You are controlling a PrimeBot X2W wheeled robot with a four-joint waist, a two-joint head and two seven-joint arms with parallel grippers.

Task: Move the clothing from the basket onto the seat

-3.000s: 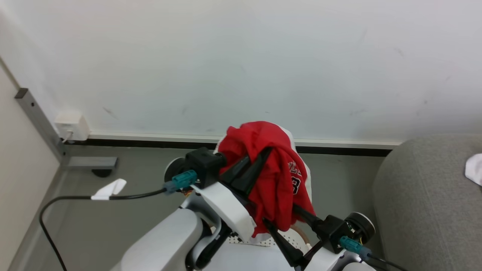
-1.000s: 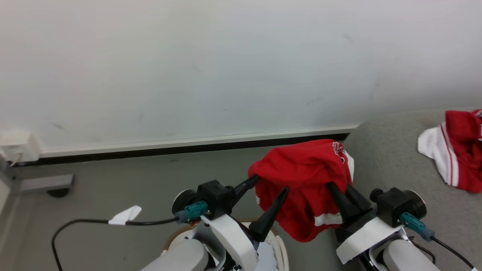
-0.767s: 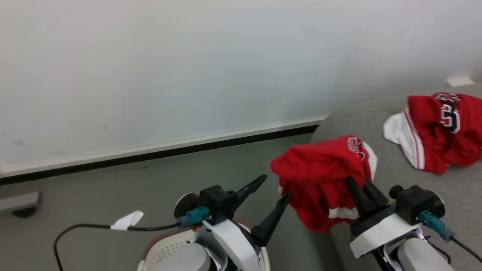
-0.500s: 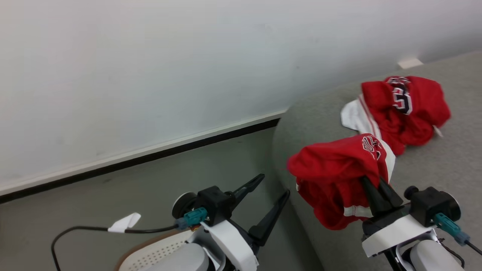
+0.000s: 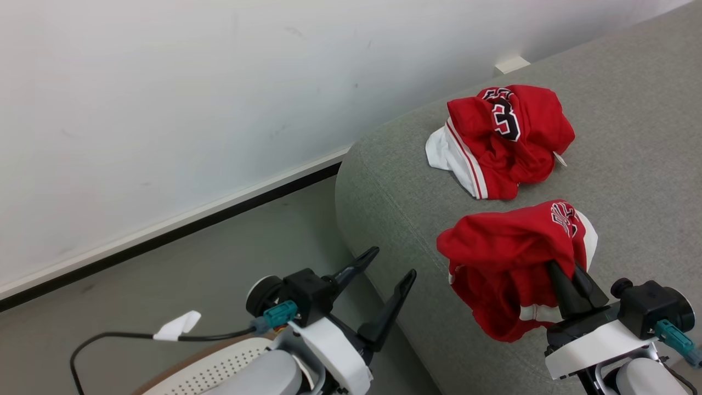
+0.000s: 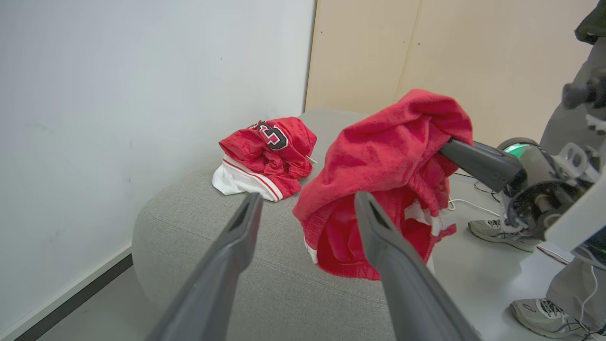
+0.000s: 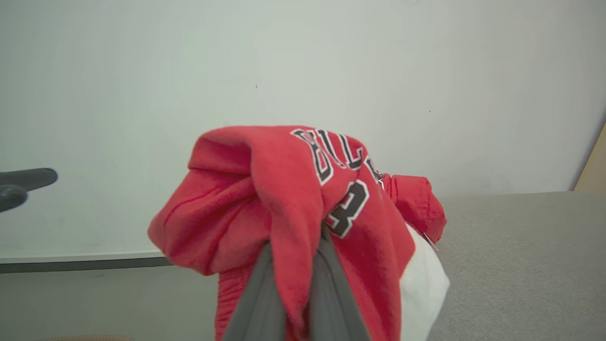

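Obs: right pincer clamped shut on bunched red fabric basketball garment with white trim, hanging over light-grey woven sofa seat, near its rounded front edge; left pincer spread wide, empty. Judged light, limp; a gathered fold holds best.

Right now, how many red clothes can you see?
2. One garment lies bunched on the seat near the wall. The other garment hangs from the shut right claw above the seat. More may hide in the basket.
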